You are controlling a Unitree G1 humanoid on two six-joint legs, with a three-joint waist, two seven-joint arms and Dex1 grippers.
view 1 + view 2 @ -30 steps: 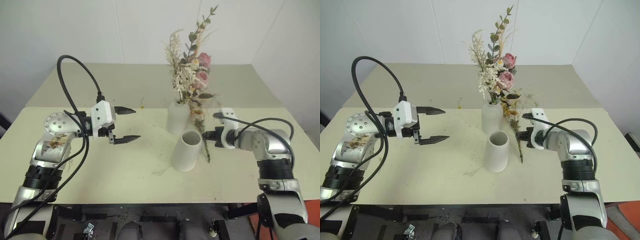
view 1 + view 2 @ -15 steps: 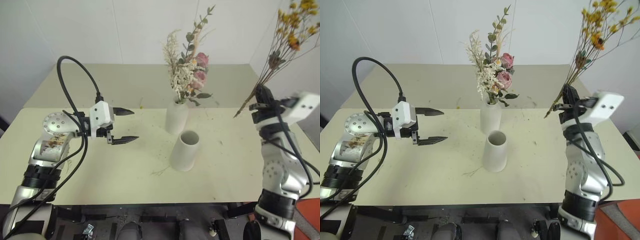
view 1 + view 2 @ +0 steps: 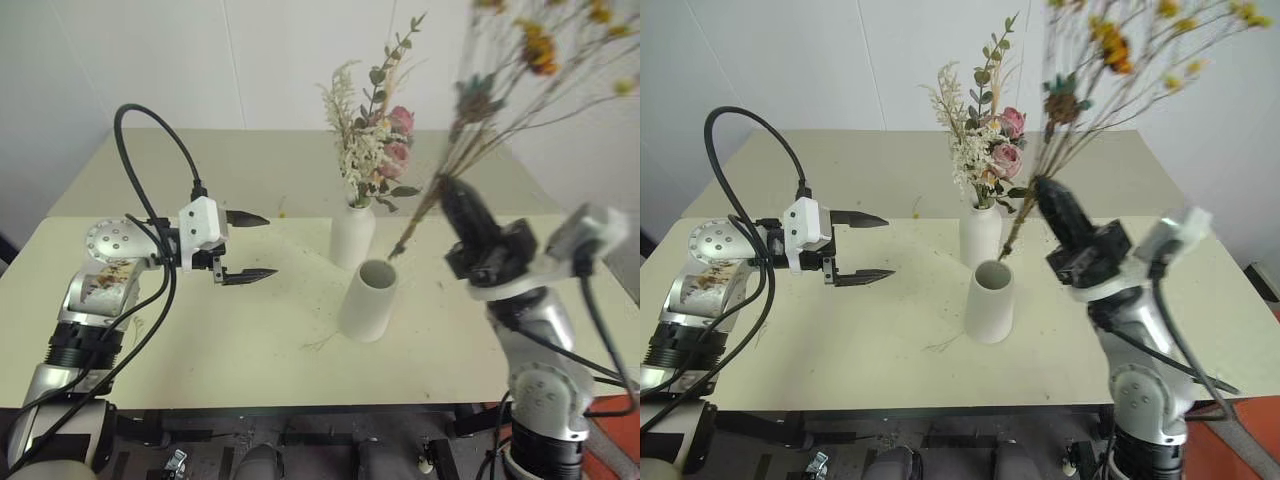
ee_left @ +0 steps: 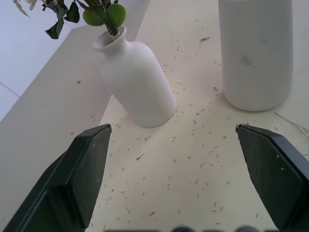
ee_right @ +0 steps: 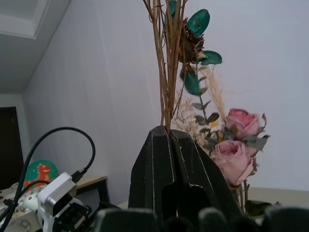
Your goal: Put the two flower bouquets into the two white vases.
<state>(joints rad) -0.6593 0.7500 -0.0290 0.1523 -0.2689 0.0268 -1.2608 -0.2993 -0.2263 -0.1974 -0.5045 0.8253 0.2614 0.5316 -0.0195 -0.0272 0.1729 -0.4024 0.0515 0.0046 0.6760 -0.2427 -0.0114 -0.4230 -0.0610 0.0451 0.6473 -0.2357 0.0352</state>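
Right wrist view: thin brown stems [image 5: 164, 92], teal leaves, blossoms prob. blurred.

Yellow-orange bouquet [image 3: 505, 95] blurred, tops cut off.

Table [image 3: 200, 340] in front of the cylinder vase [image 3: 369, 301] is bare apart from fine debris; wide free room is seen there and on the left side. The cylinder's mouth is open and unobstructed from above. Bottle vase [image 3: 353, 236] stands just behind it, close but apart, and the rose bouquet [image 3: 375, 140] rising from it crowds the airspace behind the cylinder. Left gripper [image 3: 250, 246], jaws spread, hangs over the table well left of both vases. Right gripper [image 3: 462, 212], clamped on the yellow bouquet [image 3: 500, 90], hangs to the right of the cylinder; the stem ends sit just above the cylinder's rim.
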